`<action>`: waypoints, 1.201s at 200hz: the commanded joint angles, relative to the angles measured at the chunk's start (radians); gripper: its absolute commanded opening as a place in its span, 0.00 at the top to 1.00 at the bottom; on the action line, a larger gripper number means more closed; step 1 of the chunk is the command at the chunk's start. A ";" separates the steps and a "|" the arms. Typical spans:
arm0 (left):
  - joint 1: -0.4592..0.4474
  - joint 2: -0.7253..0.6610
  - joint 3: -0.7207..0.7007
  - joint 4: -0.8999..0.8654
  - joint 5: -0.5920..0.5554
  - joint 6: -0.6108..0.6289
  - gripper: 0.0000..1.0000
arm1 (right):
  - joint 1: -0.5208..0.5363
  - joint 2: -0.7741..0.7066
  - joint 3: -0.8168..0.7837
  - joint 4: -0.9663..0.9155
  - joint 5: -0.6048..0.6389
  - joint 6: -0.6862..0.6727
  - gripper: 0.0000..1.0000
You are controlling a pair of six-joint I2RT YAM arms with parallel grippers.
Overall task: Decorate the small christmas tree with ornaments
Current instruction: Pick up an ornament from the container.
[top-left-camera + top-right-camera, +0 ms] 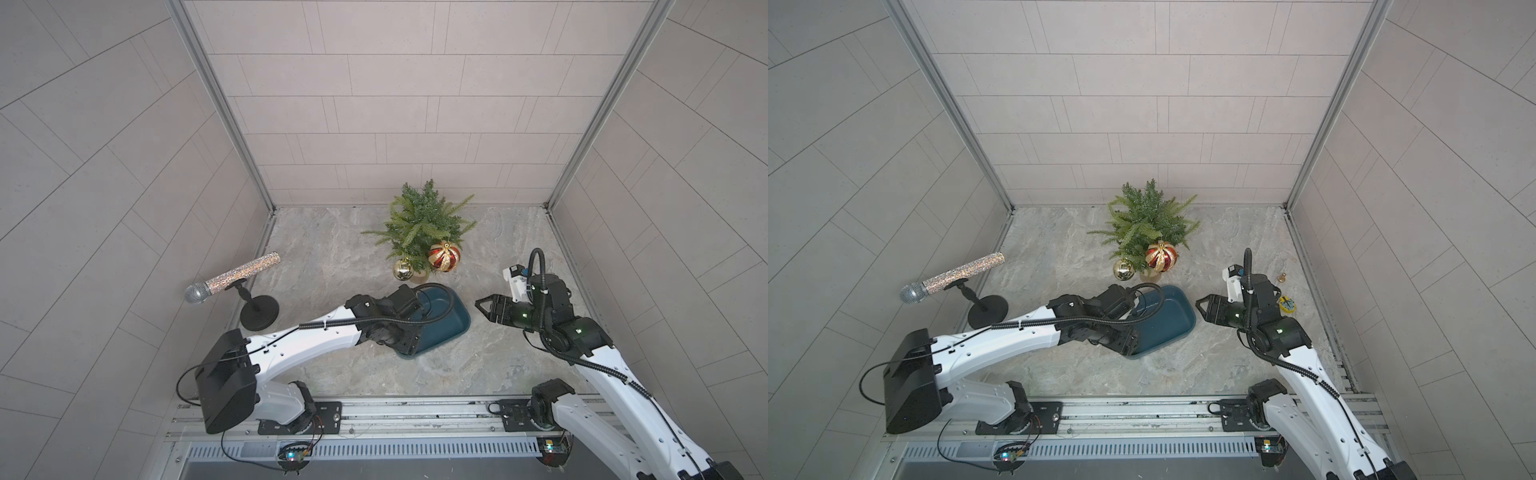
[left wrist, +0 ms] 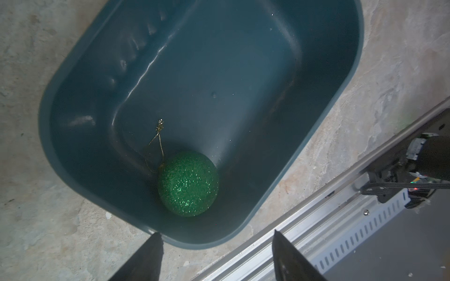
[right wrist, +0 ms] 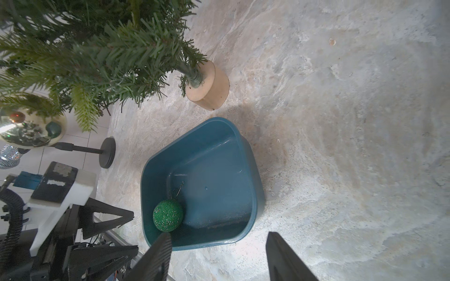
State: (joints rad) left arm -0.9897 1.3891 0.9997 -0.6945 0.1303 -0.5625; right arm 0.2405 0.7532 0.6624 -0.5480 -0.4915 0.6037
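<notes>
Small green christmas tree (image 1: 419,220) stands rear-centre on marbled surface (image 1: 332,257), shiny gold ball (image 1: 402,269) and red-and-gold striped ball (image 1: 444,257) on lower branches. Green glitter ball (image 2: 188,183) lies in teal plastic tub (image 2: 323,60). Left gripper (image 2: 216,232), right gripper (image 3: 219,233): jaws apart, empty.

The left arm (image 1: 299,343) and right arm (image 1: 656,415) have white shells dotted with small holes, and black joints. A black ribbed cable (image 1: 374,319) runs along each. Black screwed plates (image 1: 324,424) fix both to a silver rail (image 1: 415,409). Green lights (image 1: 577,331) glow on the right arm. Fingers (image 2: 146,260) are black, tapered.
</notes>
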 commanded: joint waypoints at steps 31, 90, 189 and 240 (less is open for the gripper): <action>-0.009 0.101 0.047 -0.027 -0.060 0.043 0.25 | 0.003 -0.006 -0.011 0.013 0.017 -0.018 0.35; -0.015 0.181 0.055 -0.030 -0.081 0.056 0.30 | 0.004 -0.004 -0.013 0.019 0.017 -0.019 0.35; -0.019 0.263 0.053 -0.019 -0.099 0.067 0.31 | 0.003 -0.006 -0.011 0.023 0.022 -0.016 0.35; -0.019 0.254 0.058 -0.021 -0.083 0.072 0.44 | 0.002 -0.011 -0.009 0.025 0.024 -0.016 0.35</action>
State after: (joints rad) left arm -1.0027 1.6531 1.0405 -0.6922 0.0475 -0.4984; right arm 0.2405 0.7532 0.6521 -0.5350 -0.4847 0.5983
